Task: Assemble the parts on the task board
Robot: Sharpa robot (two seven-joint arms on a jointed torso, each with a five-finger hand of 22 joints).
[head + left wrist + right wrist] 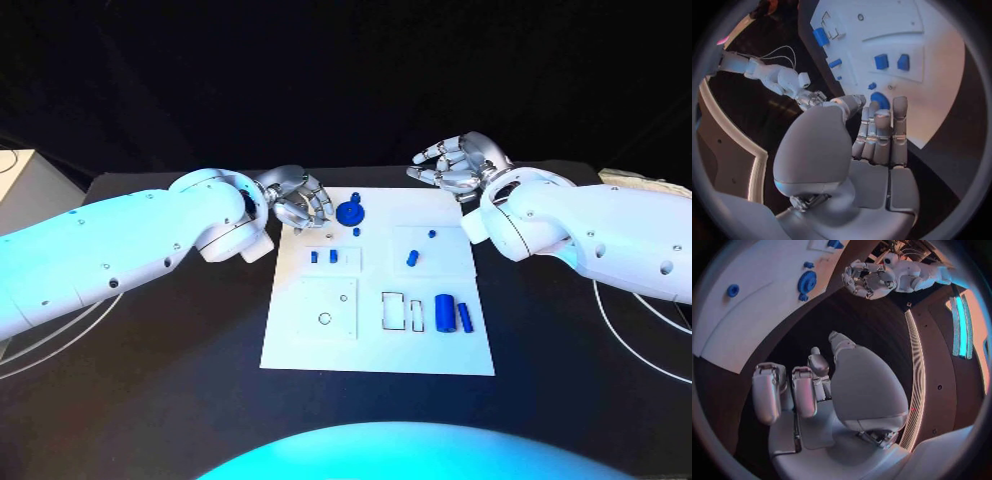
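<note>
- Task board [310,345] is lying flat in the middle of the black table [173,400], with small blue parts resting on it: a round gear-like part [351,213] near the far edge, two small blocks [323,256] on the left-hand panel, a short peg [413,257] on the right-hand panel, and two larger cylinders [454,314] near the front beside open rectangular slots [392,309].
- Left hand [299,203] is hovering at the board's far left corner, just beside the round part; in the left wrist view its fingers [879,131] are partly curled and apart from the thumb with nothing between them, fingertips near the blue disc [879,100].
- Right hand [459,165] is waiting off the board's far right corner, fingers half curled and apart, carrying nothing.
- Judging by this, assembly is barely starting, and picking up the round part looks like the step in hand.
- To do it well, the left hand should be spreading its fingers before coming down, then closing on the rim rather than the flat face, without nudging the small piece [356,231] just beside it.
- Table surface is looking smooth and dark; a white box [22,190] is sitting at the table's left edge, well apart from the board.
</note>
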